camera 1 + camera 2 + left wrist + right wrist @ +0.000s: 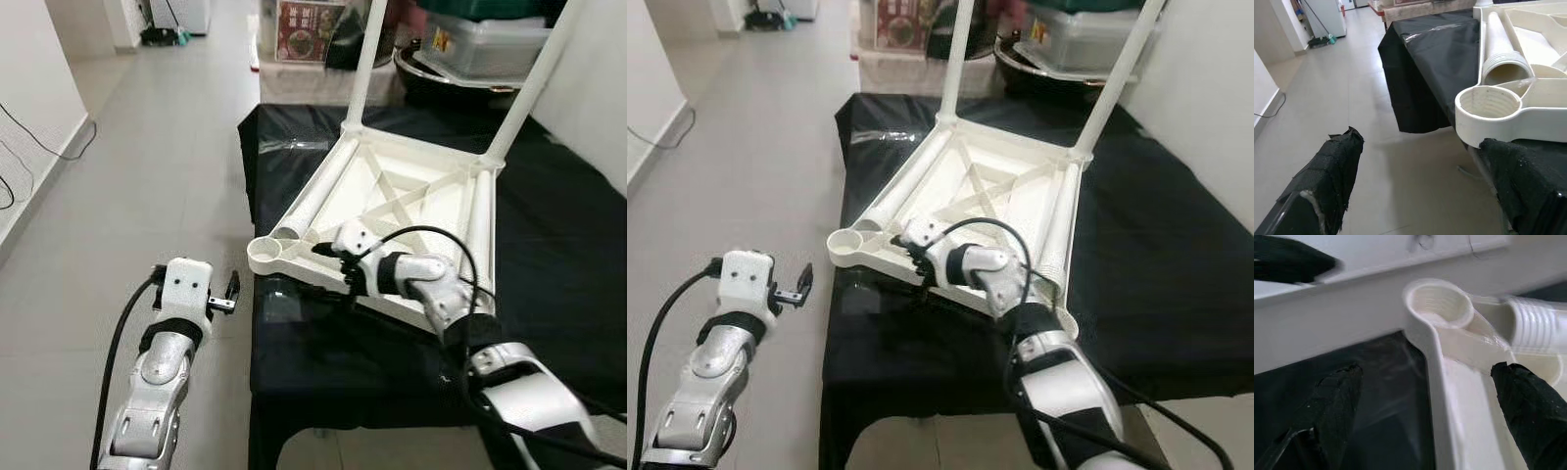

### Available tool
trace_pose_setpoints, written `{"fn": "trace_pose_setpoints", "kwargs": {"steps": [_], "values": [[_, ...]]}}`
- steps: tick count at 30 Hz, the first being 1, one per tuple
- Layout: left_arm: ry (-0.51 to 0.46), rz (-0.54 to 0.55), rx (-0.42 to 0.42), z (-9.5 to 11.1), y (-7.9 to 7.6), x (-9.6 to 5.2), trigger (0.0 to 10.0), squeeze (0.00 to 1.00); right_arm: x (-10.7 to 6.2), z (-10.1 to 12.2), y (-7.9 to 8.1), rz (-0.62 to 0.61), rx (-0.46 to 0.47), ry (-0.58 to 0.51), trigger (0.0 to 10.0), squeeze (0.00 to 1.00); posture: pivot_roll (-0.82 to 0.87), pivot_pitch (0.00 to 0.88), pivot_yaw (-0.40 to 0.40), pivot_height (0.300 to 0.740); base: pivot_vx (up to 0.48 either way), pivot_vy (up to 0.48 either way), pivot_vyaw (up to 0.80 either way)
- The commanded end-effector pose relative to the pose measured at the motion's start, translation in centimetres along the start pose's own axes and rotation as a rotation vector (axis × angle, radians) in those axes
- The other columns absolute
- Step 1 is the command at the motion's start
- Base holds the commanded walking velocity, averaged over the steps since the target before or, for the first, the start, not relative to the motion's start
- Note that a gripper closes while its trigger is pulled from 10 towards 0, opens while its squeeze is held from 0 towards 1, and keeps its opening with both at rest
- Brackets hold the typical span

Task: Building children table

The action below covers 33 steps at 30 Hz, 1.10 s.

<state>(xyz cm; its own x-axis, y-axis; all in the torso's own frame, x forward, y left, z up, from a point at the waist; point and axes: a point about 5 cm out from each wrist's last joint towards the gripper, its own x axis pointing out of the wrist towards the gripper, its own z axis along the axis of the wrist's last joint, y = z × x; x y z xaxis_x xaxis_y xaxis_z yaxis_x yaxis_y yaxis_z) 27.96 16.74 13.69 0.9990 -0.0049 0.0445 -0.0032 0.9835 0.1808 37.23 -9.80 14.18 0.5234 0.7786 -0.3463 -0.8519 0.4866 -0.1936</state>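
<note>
the right end effector (pixel 338 257) hovers with its fingers spread, straddling the near rim of the upturned white tabletop (pixel 392 196), grasping nothing. the tabletop lies on the black-covered desk (pixel 549 255) with two legs (pixel 367 59) already standing up at the far corners, and a loose leg (pixel 318 191) lies inside along the left rim, its long axis running away from the robot. the empty threaded socket (pixel 265 251) at the near-left corner sits close to both end effectors, while the left end effector (pixel 227 294), also released and empty, hangs off the desk edge over the floor.
</note>
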Motion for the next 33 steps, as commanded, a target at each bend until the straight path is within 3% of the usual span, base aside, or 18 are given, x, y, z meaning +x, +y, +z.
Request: {"fn": "trace_pose_setpoints", "kwargs": {"steps": [1,9,10,13,14,15,21,26,33], "values": [[0.016,-0.003,0.010,-0.4,0.0,0.0,10.0,0.00,0.1,-0.7,-0.5,-0.086,0.057,0.049,10.0,0.00,0.18,0.000,-0.126,0.740,0.000,0.000,0.00],[0.016,0.007,0.013,-0.5,0.3,-0.2,10.0,0.00,0.4,-1.1,-0.1,-0.075,0.119,0.083,10.0,0.00,0.19,0.000,-0.134,0.740,0.000,0.000,0.00],[0.016,0.007,0.012,-0.5,0.3,-0.2,10.0,0.00,0.3,-1.6,0.0,-0.072,0.126,0.112,7.3,0.00,0.18,0.000,-0.133,0.740,0.000,0.000,0.00],[0.016,0.007,0.012,-0.5,0.2,-0.3,10.0,0.00,0.3,-1.9,0.1,-0.073,0.130,0.133,7.3,0.00,0.18,0.000,-0.131,0.740,0.000,0.000,0.00],[0.016,0.003,0.011,-0.5,0.1,-0.3,10.0,0.00,0.0,-2.5,0.4,-0.028,0.119,0.161,2.2,0.00,0.17,0.000,-0.127,0.740,0.000,0.000,0.00],[0.018,-0.002,0.009,-0.6,-0.1,-0.3,10.0,0.00,-0.4,-3.4,0.8,0.033,0.084,0.206,0.0,0.00,0.17,0.000,-0.127,0.740,0.000,0.000,0.00],[0.021,-0.009,0.007,-0.7,-0.3,-0.4,10.0,0.00,-1.2,-5.2,1.1,0.072,0.025,0.326,0.0,0.00,0.16,0.000,-0.128,0.740,0.000,0.000,0.00],[0.026,-0.003,0.008,-0.7,-0.2,-0.5,10.0,0.00,-1.6,-5.9,0.7,0.044,0.036,0.383,0.0,0.00,0.17,0.000,-0.140,0.740,0.000,0.000,0.00],[0.028,0.000,0.007,-0.8,-0.2,-0.5,10.0,0.00,-1.9,-6.2,0.6,0.040,0.047,0.402,0.0,0.00,0.17,0.000,-0.143,0.740,0.000,0.000,0.00]]}}
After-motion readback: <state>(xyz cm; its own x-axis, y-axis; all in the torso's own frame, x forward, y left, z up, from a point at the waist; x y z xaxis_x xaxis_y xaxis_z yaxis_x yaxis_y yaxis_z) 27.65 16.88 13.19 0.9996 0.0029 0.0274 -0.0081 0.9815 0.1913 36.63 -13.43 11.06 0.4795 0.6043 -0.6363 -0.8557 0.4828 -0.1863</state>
